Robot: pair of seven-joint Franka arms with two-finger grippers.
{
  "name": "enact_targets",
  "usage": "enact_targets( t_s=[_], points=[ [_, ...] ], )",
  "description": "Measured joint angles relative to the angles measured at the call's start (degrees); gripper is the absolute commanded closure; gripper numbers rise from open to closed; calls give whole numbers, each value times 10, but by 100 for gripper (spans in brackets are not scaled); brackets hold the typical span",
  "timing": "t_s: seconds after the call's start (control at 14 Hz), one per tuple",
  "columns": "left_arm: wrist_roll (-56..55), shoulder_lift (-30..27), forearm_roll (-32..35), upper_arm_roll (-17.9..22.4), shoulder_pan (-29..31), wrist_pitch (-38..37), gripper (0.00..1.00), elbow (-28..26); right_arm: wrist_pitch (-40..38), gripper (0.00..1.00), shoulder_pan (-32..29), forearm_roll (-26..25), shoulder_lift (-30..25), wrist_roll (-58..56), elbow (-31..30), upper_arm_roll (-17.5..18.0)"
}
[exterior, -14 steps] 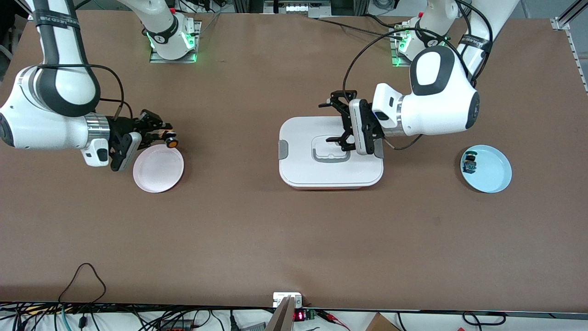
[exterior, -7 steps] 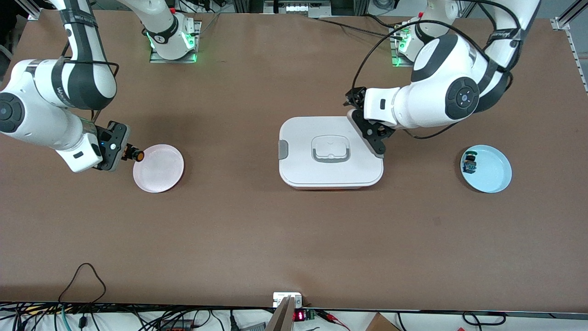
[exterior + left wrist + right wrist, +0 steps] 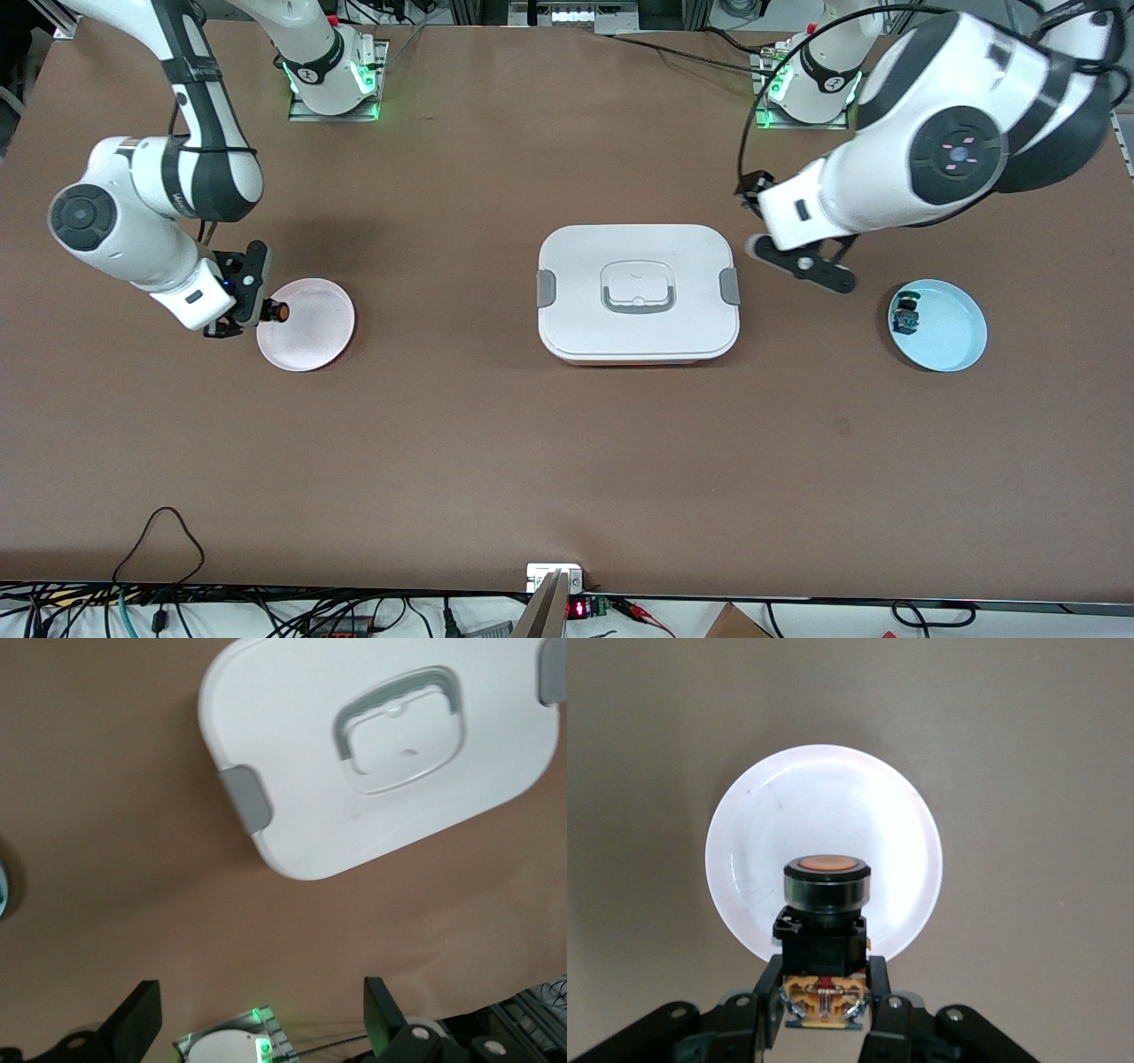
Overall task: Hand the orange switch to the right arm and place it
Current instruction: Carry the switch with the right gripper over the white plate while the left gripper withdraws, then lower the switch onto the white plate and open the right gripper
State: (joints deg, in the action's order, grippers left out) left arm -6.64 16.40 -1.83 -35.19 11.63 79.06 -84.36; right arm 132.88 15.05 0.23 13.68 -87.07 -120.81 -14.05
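Observation:
The orange switch (image 3: 278, 312) has a black body and a round orange cap. My right gripper (image 3: 264, 312) is shut on it and holds it over the rim of the pale pink plate (image 3: 310, 330), at the plate's edge toward the right arm's end of the table. In the right wrist view the switch (image 3: 827, 895) sits between the fingers (image 3: 769, 992) with the plate (image 3: 824, 806) below it. My left gripper (image 3: 802, 264) is open and empty, in the air between the white box (image 3: 638, 341) and the blue plate (image 3: 952, 341). Its fingers (image 3: 137, 1028) stand wide apart.
A white lidded box with grey clips and a handle (image 3: 381, 753) stands mid-table. The blue plate holds a small blue-and-green part (image 3: 905, 315). Arm bases with green lights (image 3: 335, 89) stand along the table's edge farthest from the front camera.
The right arm has swung round and brought the switch down to the pink plate's rim. The left arm has pulled off the white box toward the blue plate.

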Motion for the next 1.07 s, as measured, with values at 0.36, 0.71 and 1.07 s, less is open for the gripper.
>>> enact_targets(
  t_s=[0.36, 0.71, 1.07],
  points=[
    [1, -74, -1, 224, -71, 20, 0, 7, 113, 100, 1, -1, 36, -45, -53, 1],
    [123, -163, 45, 306, -106, 133, 0, -106, 172, 100, 1, -1, 68, -48, -75, 2],
    [130, -185, 47, 320, -110, 156, 0, -146, 214, 91, 5, -1, 94, -47, -86, 5]
  ],
)
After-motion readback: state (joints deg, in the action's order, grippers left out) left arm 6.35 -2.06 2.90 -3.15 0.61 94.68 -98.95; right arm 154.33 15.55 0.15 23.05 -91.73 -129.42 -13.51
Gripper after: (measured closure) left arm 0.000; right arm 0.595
